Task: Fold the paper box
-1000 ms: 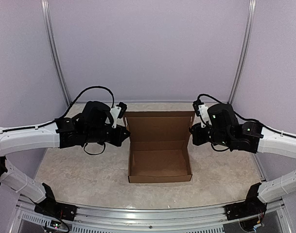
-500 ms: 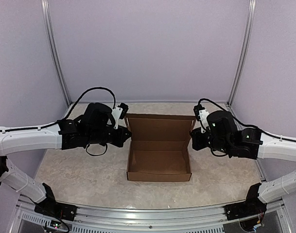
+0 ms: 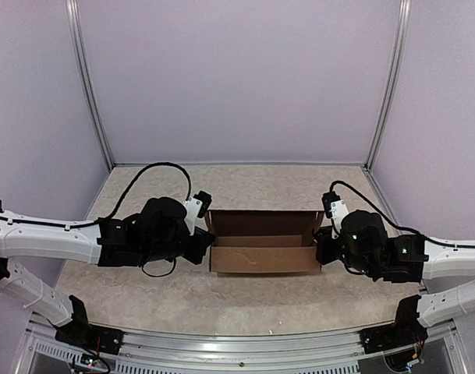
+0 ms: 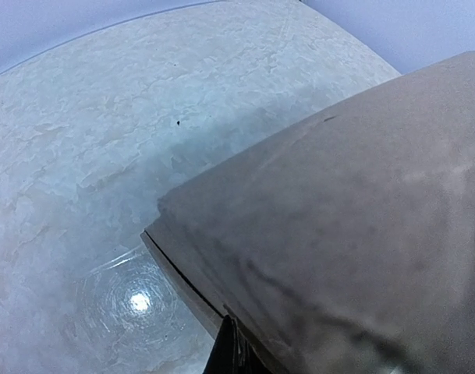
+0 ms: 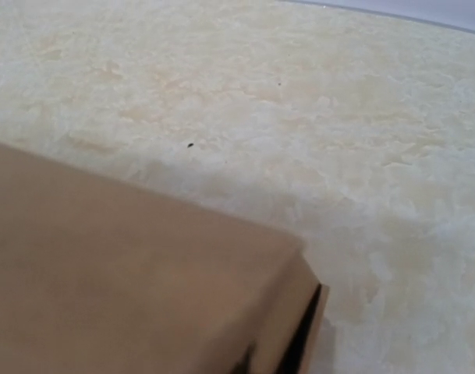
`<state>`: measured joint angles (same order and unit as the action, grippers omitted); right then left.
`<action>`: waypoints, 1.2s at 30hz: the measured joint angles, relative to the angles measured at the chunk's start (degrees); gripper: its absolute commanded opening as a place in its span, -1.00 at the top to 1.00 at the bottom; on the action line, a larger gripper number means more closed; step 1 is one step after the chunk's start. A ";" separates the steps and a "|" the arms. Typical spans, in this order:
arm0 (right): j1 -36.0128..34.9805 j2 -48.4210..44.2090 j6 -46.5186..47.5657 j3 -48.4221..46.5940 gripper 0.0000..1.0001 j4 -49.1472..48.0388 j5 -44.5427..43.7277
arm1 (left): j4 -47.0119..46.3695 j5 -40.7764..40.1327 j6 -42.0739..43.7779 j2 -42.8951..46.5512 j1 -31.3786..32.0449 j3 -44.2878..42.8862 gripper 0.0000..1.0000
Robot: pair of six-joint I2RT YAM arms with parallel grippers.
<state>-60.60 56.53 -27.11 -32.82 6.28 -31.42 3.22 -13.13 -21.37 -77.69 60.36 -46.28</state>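
Observation:
The brown paper box (image 3: 262, 251) sits mid-table with its lid tipped forward over the tray, so only a strip of the inside shows. My left gripper (image 3: 206, 240) is at the lid's left end and my right gripper (image 3: 321, 243) at its right end, each closed on the lid's edge. In the left wrist view the cardboard (image 4: 354, 226) fills the right side, and one dark fingertip (image 4: 231, 354) shows under its edge. In the right wrist view the cardboard (image 5: 128, 288) fills the lower left and hides the fingers.
The beige marbled table (image 3: 260, 183) is walled by lilac panels at the back and sides. A metal rail (image 3: 237, 343) runs along the near edge, with both arm bases at its ends. Black cables loop above each wrist.
Both grippers have moved toward the near edge and down, bringing the lid from upright to tipped forward over the tray. The box's open inside is now mostly covered.

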 measured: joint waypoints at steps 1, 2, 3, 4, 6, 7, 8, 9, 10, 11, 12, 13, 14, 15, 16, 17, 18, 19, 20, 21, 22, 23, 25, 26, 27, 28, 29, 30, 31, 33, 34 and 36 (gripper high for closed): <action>-0.46 -0.11 -0.31 0.44 1.00 -0.55 -0.66 | -0.35 -0.79 -0.44 -0.04 0.44 0.20 1.00; -0.81 -0.15 -0.70 0.83 1.00 -1.11 -1.25 | -0.63 -1.51 -0.85 -0.09 0.83 0.37 1.00; -1.16 -0.20 -1.05 1.16 1.00 -1.64 -1.81 | -0.81 -2.45 -1.36 -0.24 1.27 0.39 1.00; -1.40 -0.20 -1.36 1.42 0.96 -2.01 -2.32 | -1.01 -3.34 -1.75 -0.44 1.68 0.39 1.00; -1.79 -0.22 -2.14 2.16 0.93 -3.21 -3.39 | -1.29 -5.29 -2.47 -0.79 2.62 0.39 1.00; -1.95 -0.24 -2.54 2.60 0.91 -3.93 -3.80 | -1.44 -6.38 -2.75 -0.94 3.15 0.46 1.00; -2.05 -0.26 -2.86 3.17 0.90 -4.79 -4.02 | -1.90 -7.56 -3.08 -1.09 3.65 0.70 1.00; -2.21 -0.26 -3.15 3.87 0.88 -5.68 -4.22 | -2.54 -8.63 -3.34 -1.18 4.09 1.14 1.00; -2.29 -0.26 -3.43 4.48 0.87 -6.36 -4.28 | -3.74 -9.92 -3.74 -1.20 4.44 1.95 1.00; -2.40 -0.22 -3.72 5.44 0.86 -7.72 -4.33 | -5.05 -11.15 -4.04 -1.20 4.72 2.91 1.00; -2.47 -0.17 -3.87 6.16 0.84 -8.63 -4.33 | -6.58 -12.33 -4.31 -1.20 5.01 3.98 1.00; -2.62 -0.09 -3.89 7.17 0.80 -9.88 -4.31 | -8.07 -13.38 -4.52 -1.27 5.22 5.01 1.00; -2.69 0.07 -3.91 8.04 0.71 -11.06 -4.22 | -9.66 -14.56 -4.63 -1.51 5.40 5.97 1.00; -2.78 0.28 -3.74 9.11 0.62 -12.66 -4.20 | -11.32 -15.74 -4.74 -1.90 5.55 6.84 1.00; -2.84 0.46 -3.85 9.88 0.55 -13.75 -4.09 | -12.59 -16.63 -4.79 -2.32 5.62 7.39 1.00; -3.02 0.66 -3.52 10.67 0.48 -14.99 -4.15 | -14.62 -18.18 -4.76 -3.08 5.68 8.04 1.00; -3.04 0.87 -3.30 11.30 0.42 -16.00 -4.15 | -15.32 -18.78 -4.74 -3.43 5.68 8.20 1.00; -3.04 1.11 -2.89 11.82 0.38 -16.96 -4.22 | -17.00 -19.96 -4.72 -4.17 5.68 8.48 1.00; -3.04 1.36 -2.36 12.31 0.34 -17.92 -4.37 | -18.38 -20.90 -4.72 -4.94 5.68 8.68 1.00; -3.04 1.51 -2.16 12.61 0.27 -18.60 -4.52 | -19.78 -22.05 -4.59 -5.84 5.68 8.76 1.00; -3.04 1.57 -1.86 12.85 0.19 -18.91 -4.81 | -21.27 -23.43 -4.48 -6.97 5.66 8.76 1.00; -3.04 1.60 -1.49 13.09 0.12 -19.06 -5.05 | -22.34 -24.28 -4.33 -7.91 5.57 8.74 1.00; -3.04 1.53 -1.03 13.31 -0.03 -19.04 -5.29 | -25.20 -26.47 -3.91 -10.56 5.46 8.46 1.00; -3.04 1.33 -0.94 13.40 -0.10 -19.02 -5.31 | -26.53 -27.52 -3.76 -12.02 5.44 8.11 1.00; -3.04 0.98 -0.94 13.46 -0.14 -18.93 -5.27 | -27.30 -28.15 -3.65 -12.98 5.35 7.82 1.00; -3.04 0.42 -0.74 13.51 -0.16 -18.62 -5.16 | -28.44 -29.09 -3.56 -14.27 5.22 7.48 1.00; -3.04 -0.39 -0.72 13.53 -0.18 -18.10 -4.98 | -29.44 -29.83 -3.45 -15.37 5.11 7.21 1.00; -3.04 -1.40 -0.76 13.53 -0.20 -17.55 -4.74 | -30.14 -30.47 -3.32 -16.15 5.03 7.06 1.00; -3.04 -2.40 -0.76 13.53 -0.21 -16.81 -4.57 | -30.95 -30.97 -3.23 -16.76 4.94 7.02 1.00; -3.04 -4.55 -0.81 13.51 -0.24 -14.67 -4.35 | -32.48 -31.80 -2.80 -17.99 4.74 6.91 1.00; -3.02 -5.81 -0.83 13.49 -0.25 -13.27 -4.35 | -33.20 -32.13 -2.60 -18.53 4.57 6.80 1.00; -3.02 -7.85 -0.83 13.35 -0.25 -11.17 -4.39 | -34.45 -32.41 -2.19 -19.63 4.13 6.45 1.00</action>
<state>-63.61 48.69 -27.94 -19.46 -4.89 -35.81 -31.22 -45.54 -23.55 -97.32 64.49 -39.83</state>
